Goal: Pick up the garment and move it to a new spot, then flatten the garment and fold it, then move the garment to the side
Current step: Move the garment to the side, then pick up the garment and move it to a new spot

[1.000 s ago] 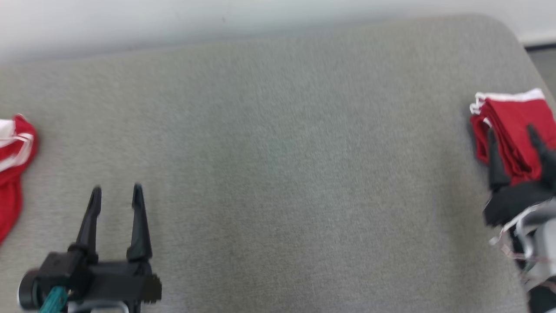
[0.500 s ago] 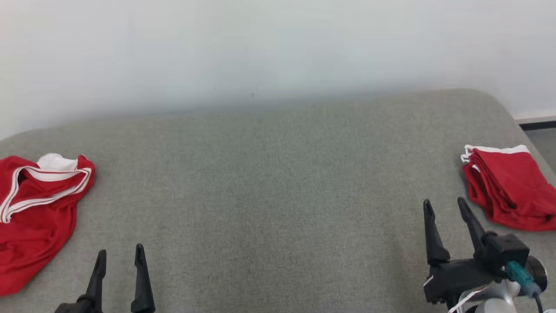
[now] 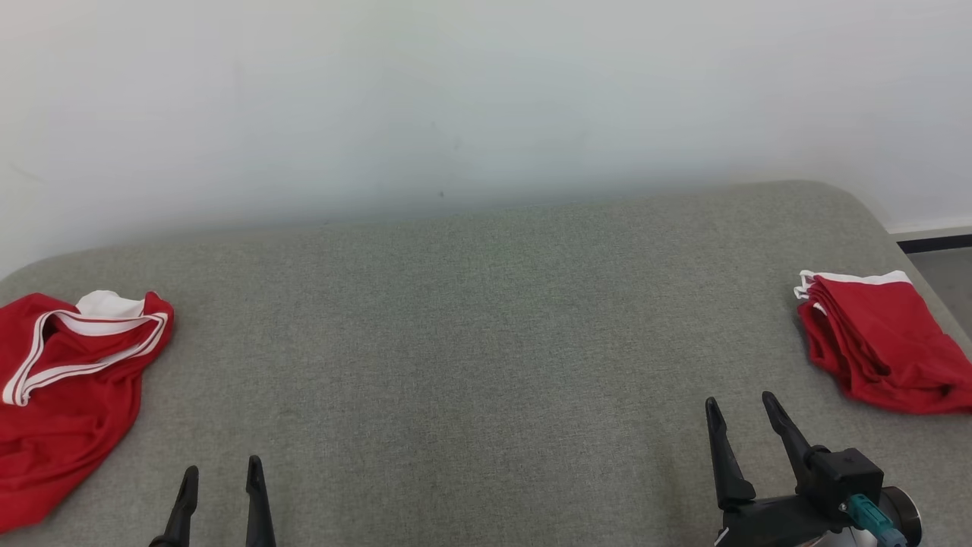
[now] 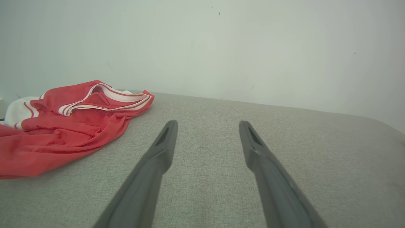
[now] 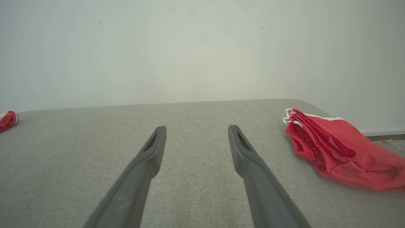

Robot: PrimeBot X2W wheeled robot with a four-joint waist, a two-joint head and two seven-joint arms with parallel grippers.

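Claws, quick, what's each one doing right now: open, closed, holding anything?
Left claw: open, holding nothing.
Right claw: open, holding nothing.

Left jaws and right jaws stand wide apart — long dark fingers [image 3: 721, 456] pointing forward.

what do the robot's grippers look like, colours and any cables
The left gripper and right gripper each have two long, tapering dark fingers with a slot near the tip. The right gripper's boxy black base carries a teal cable connector.
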